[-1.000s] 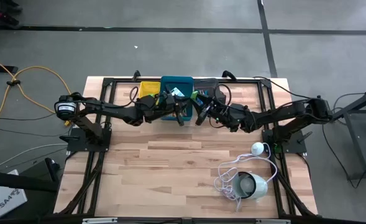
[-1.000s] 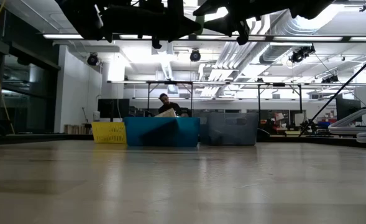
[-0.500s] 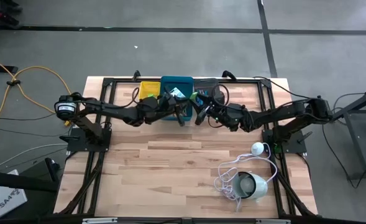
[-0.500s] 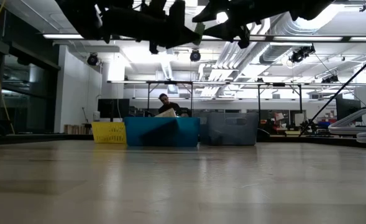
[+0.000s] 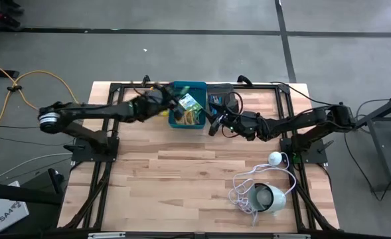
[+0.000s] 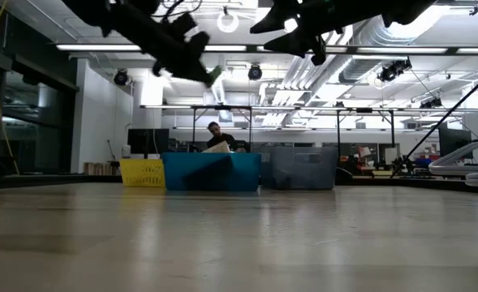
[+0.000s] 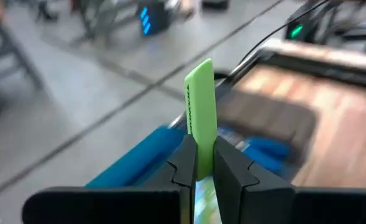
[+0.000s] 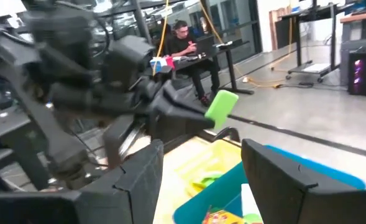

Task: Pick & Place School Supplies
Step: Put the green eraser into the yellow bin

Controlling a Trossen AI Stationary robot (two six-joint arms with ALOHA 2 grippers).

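Observation:
A flat bright green piece [image 7: 199,106] sticks out from my left gripper [image 7: 199,154], which is shut on it. That gripper [image 5: 170,103] hovers high at the blue bin's [image 5: 179,123] left far corner, slanting a little downward. The green piece [image 8: 221,107] also shows in the right wrist view, above the yellow bin [image 8: 192,163]. Two printed crayon boxes [image 5: 192,109] lie in the blue bin. My right gripper [image 5: 212,123] stands open in the air at the blue bin's right side, its fingers [image 8: 142,177] wide apart with nothing between them. My left gripper pinches the green piece's near end [image 7: 201,163] between its two fingers. The piece [image 6: 214,75] runs on along the fingers and juts well past their tips. It is lifted clear, high above the bins.
Yellow [image 6: 141,172], blue [image 6: 210,172] and grey [image 6: 303,170] bins stand in a row at the table's far edge. Blue-handled items [image 5: 215,100] lie in the grey bin. A round white device [image 5: 270,197] with coiled cord sits near the right front. A person sits beyond the table.
My left gripper has swung from over the blue bin toward the table's far left, toward the yellow bin, and has tipped down from about level to slanting a little downward, keeping the green piece in its hold. The crayon boxes it had covered now show.

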